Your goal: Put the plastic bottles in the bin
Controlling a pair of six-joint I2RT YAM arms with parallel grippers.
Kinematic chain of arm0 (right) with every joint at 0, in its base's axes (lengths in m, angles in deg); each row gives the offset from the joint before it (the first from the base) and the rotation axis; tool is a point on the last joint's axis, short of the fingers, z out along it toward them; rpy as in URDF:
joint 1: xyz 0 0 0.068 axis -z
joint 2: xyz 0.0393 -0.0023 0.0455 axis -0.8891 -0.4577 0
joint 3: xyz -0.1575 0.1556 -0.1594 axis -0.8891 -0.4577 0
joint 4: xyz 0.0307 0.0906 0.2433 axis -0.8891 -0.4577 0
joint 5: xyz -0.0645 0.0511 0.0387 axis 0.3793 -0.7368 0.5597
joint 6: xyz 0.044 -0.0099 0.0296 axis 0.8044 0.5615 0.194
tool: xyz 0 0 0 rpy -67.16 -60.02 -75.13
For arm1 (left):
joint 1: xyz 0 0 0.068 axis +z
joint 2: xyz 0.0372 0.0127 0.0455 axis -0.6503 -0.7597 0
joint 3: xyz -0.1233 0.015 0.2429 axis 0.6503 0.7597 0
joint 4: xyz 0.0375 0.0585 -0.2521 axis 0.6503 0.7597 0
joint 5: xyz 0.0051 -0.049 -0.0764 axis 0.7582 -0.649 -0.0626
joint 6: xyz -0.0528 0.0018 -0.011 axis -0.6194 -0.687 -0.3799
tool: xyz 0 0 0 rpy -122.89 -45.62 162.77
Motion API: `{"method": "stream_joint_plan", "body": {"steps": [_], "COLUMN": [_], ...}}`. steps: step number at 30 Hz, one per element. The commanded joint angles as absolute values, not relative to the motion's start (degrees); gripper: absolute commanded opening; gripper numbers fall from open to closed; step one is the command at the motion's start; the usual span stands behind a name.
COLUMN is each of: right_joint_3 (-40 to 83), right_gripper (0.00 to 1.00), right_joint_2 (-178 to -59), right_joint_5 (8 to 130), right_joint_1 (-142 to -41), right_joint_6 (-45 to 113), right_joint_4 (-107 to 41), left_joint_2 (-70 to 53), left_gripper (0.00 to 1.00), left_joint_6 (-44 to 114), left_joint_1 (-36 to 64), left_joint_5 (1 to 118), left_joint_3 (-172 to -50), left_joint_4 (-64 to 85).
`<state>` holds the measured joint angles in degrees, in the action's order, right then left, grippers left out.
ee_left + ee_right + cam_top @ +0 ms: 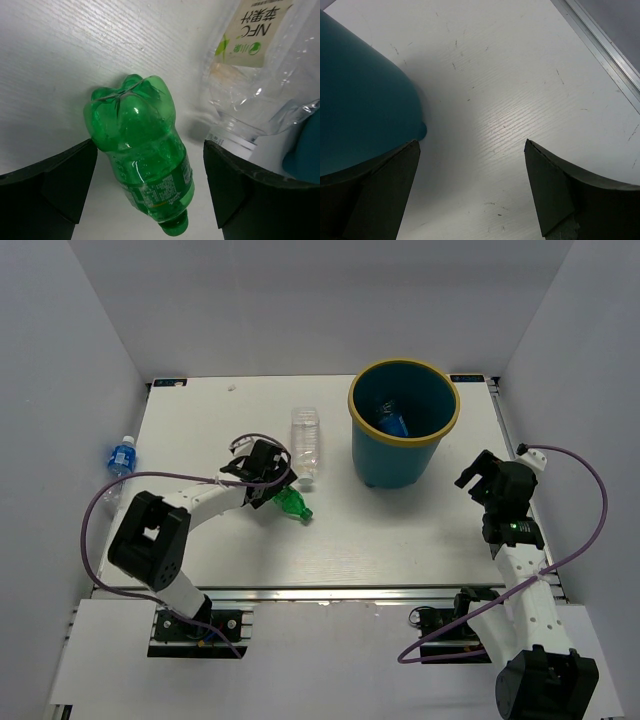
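Left gripper (150, 172): fingers apart, straddling green bottle (142, 150) lying on table (60, 60), cap toward wrist, base pointing away. Clear gap at right finger; contact at left finger unclear. Clear bottle (260, 95) just beyond right finger, outside the span. Right gripper (470, 185): fingers apart, only bare table between. Bin (360, 110) just past its left finger. Blue-label bottle (121, 456) well left of left gripper, at table edge.
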<state>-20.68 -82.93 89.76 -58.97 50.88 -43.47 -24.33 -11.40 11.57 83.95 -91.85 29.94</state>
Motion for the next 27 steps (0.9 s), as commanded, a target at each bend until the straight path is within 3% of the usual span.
{"method": "stream_joint_plan", "body": {"steps": [1, 2, 11, 15, 19, 22, 27], "right_joint_3": [-20.4, -20.4, -20.4, -20.4, -20.5, -20.8, -21.1], "right_gripper": [0.89, 0.89, 0.89, 0.89, 0.89, 0.89, 0.89], "right_joint_2": [-82.0, -81.9, -80.0, -79.6, -79.4, -79.3, -79.8], "right_joint_5": [89.6, 89.6, 88.6, 88.3, 87.3, 87.3, 88.1], "right_joint_1": [-58.6, -58.6, -58.6, -58.6, -58.6, -58.6, -58.6], "right_joint_6": [51.4, 51.3, 51.4, 51.5, 51.5, 51.7, 51.8], "right_joint_4": [-42.4, -42.4, -42.8, -42.7, -42.4, -42.1, -41.6], "left_joint_2": [-25.0, -25.1, -19.0, -10.2, -6.7, -8.5, -18.9], "left_gripper": [0.95, 0.92, 0.33, 0.31, 0.31, 0.31, 0.33], "left_joint_6": [-12.6, -12.8, -11.7, -9.0, -4.2, -2.3, 4.8], "left_joint_1": [11.6, 11.6, 11.7, 11.7, 11.6, 9.7, 0.6], "left_joint_5": [80.6, 80.5, 81.2, 82.9, 78.7, 72.8, 73.6], "left_joint_3": [-90.9, -90.8, -93.6, -94.8, -104.1, -109.7, -127.6], "left_joint_4": [28.2, 28.1, 32.4, 32.2, 27.4, 23.6, 22.8]}}
